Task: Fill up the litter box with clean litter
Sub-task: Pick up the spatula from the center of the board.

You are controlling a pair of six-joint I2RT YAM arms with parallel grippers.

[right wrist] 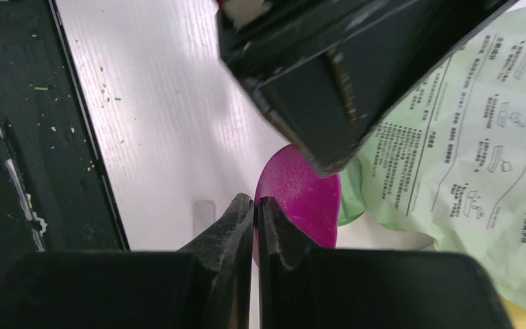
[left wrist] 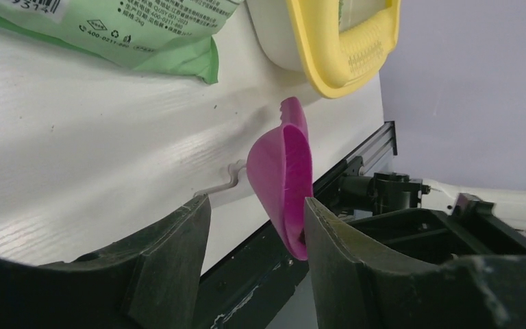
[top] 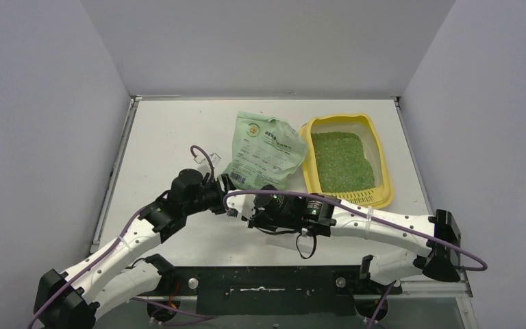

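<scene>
Right gripper (right wrist: 255, 202): fingers pinched together, seemingly on the magenta scoop's (left wrist: 281, 171) thin edge. Left gripper (left wrist: 255, 200): jaws apart, straddling the scoop bowl, one finger touching it.

Risk: right lets go before left clamps, so the scoop tips and drops to the table (top: 171, 137).

Green bag (top: 264, 154) just beyond. Clean litter (top: 341, 161) lies in the yellow litter box (top: 382, 179), right of the bag.

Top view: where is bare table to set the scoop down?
Bare: the back-left stretch between the table's left edge and the bag. Crowded: centre front, where left fingers and right fingers meet at the scoop.
</scene>
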